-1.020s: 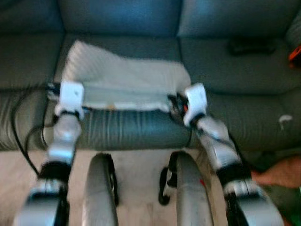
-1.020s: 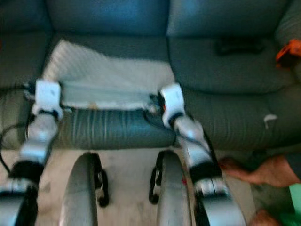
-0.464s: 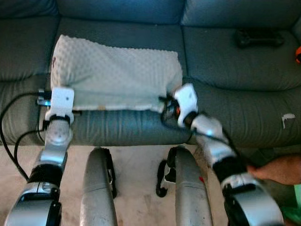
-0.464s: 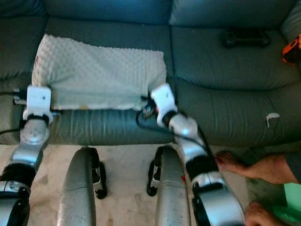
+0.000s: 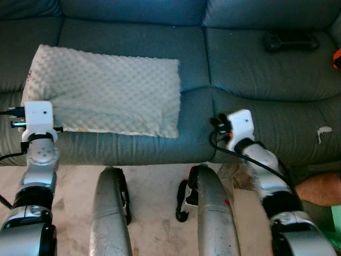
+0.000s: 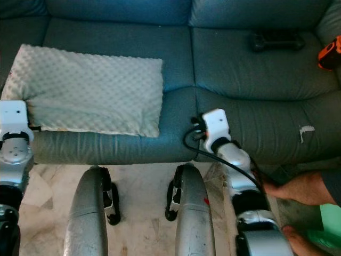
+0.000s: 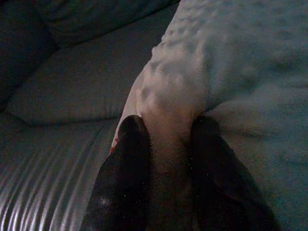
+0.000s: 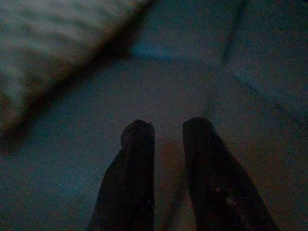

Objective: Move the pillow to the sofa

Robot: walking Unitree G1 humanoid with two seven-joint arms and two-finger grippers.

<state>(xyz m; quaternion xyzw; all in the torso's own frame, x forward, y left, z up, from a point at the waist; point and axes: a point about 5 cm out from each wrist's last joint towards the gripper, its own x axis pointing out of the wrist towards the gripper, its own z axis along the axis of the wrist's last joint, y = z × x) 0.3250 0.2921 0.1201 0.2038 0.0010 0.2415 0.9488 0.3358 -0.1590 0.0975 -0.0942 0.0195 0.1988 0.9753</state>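
The white dotted pillow (image 5: 106, 90) lies flat, mostly on the middle seat of the blue-grey sofa (image 5: 256, 80). My left gripper (image 7: 168, 127) is shut on the pillow's near left corner, and the fabric bunches between its black fingers (image 7: 132, 144). My left wrist (image 5: 37, 114) sits at that corner by the seat's front edge. My right gripper (image 8: 168, 126) is open and empty, apart from the pillow, pointing at bare sofa leather. Its wrist (image 5: 238, 125) hangs over the front edge of the right seat, to the right of the pillow.
A black controller-like object (image 5: 293, 41) lies on the right seat, and something orange (image 6: 330, 53) shows at the far right. There is a white scrap (image 5: 322, 132) on the sofa front. A person's foot (image 6: 301, 186) is on the floor at lower right. My legs (image 5: 112, 213) stand before the sofa.
My right gripper has let go of the pillow's right corner and moved right. The pillow has slid left along the seat with my left gripper and lies flatter.
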